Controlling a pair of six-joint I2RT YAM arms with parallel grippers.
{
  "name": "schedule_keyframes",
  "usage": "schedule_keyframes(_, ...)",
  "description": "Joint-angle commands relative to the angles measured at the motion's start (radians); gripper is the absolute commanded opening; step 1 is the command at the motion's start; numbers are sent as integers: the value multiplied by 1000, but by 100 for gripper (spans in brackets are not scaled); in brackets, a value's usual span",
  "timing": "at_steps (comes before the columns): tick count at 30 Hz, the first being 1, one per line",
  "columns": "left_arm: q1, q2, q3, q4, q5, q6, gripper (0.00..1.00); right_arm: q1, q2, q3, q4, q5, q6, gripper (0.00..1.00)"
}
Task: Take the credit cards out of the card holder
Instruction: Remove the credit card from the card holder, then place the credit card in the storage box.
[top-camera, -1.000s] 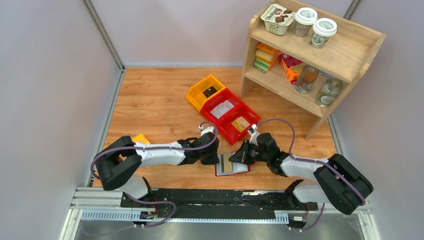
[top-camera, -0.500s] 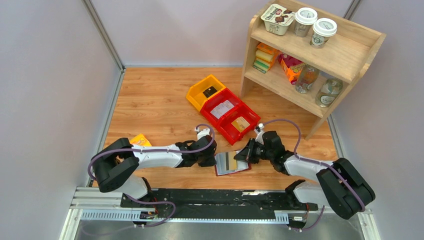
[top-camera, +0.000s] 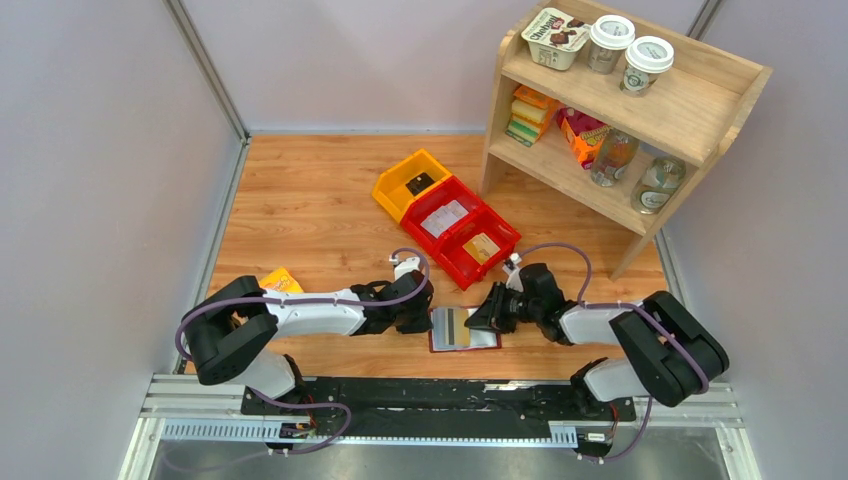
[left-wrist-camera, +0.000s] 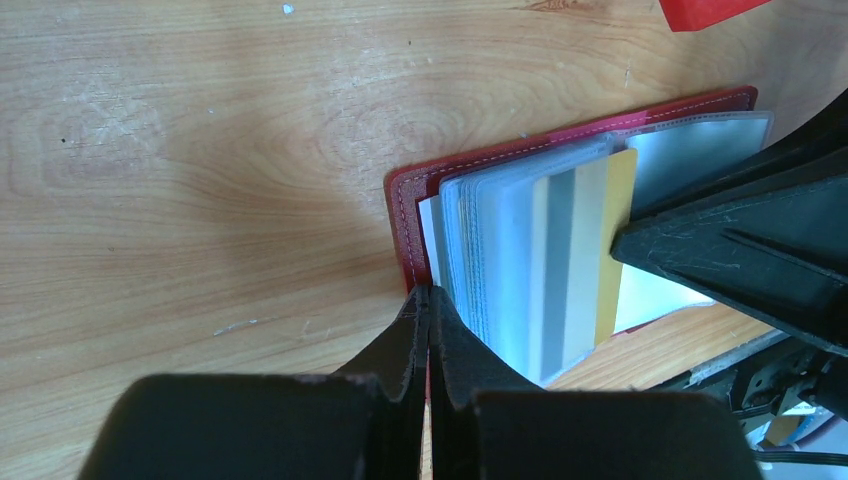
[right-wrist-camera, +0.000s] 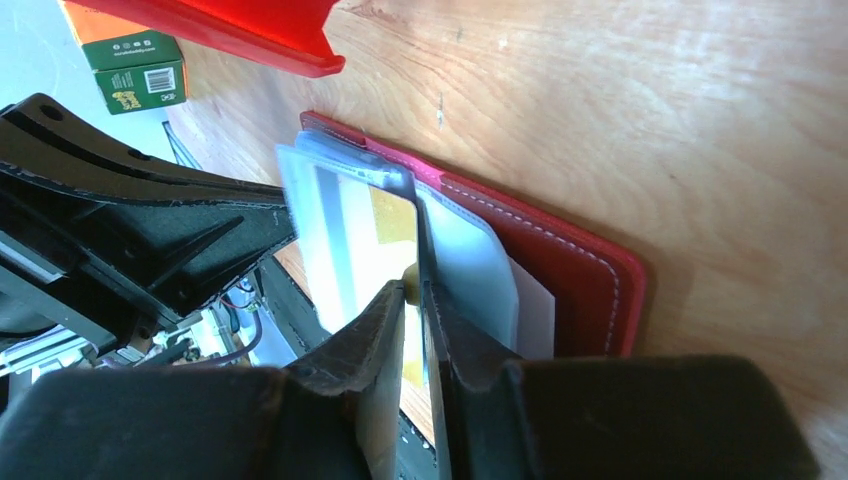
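The card holder (top-camera: 440, 348) lies open on the wooden table between both arms, its maroon cover (left-wrist-camera: 405, 220) under a fan of clear sleeves. One credit card (left-wrist-camera: 600, 250), yellowish with a grey stripe, sticks out of a raised sleeve. My left gripper (left-wrist-camera: 430, 296) is shut, its tips pressing on the cover's left edge. My right gripper (right-wrist-camera: 412, 285) stands with its jaws a narrow slit apart. The credit card's (right-wrist-camera: 390, 220) yellow edge sits in that slit above the card holder (right-wrist-camera: 560, 270). In the top view the left gripper (top-camera: 428, 318) and right gripper (top-camera: 478, 318) flank the wallet.
Two red bins (top-camera: 460, 232) and a yellow bin (top-camera: 410, 182) sit just beyond the wallet, one red rim (right-wrist-camera: 250, 30) close to my right fingers. A wooden shelf (top-camera: 620, 110) with groceries stands at the back right. A small green-and-yellow box (top-camera: 281, 279) lies by the left arm.
The right arm has swung its elbow in and its gripper has shifted slightly at the wallet's right side, its jaws parting a little. The left gripper stays pressed on the cover.
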Motion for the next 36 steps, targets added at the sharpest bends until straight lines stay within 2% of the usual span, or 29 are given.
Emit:
schedule_keyframes(1, 4, 3, -20, -99, -36, 25, 0, -4, 43, 20, 79, -30, 7, 23)
schedule_keyframes(3, 4, 4, -20, -97, -36, 25, 0, -4, 63, 23, 97, -41, 12, 27)
schedule_keyframes(6, 4, 7, -20, -96, -36, 25, 0, -4, 79, 25, 113, -45, 15, 26)
schedule_keyframes(11, 10, 9, -23, -103, -41, 33, 0, -5, 64, 22, 102, -47, 13, 2)
schedule_keyframes(14, 29, -3, -31, -123, -45, 37, 0, -17, 18, 20, 46, -36, -2, 0)
schedule_keyframes(25, 53, -13, -38, -140, -56, 65, 0, -51, -185, 117, -430, 105, -140, 0)
schedule_keyframes(32, 67, -92, -35, -181, -117, 99, 1, -50, -357, 253, -740, 226, -261, 0)
schedule_keyframes(35, 70, -161, -32, -217, -148, 113, 7, -42, -407, 331, -850, 272, -310, 0)
schedule_keyframes(36, 72, -178, -32, -229, -162, 114, 14, -36, -414, 367, -888, 295, -333, 0)
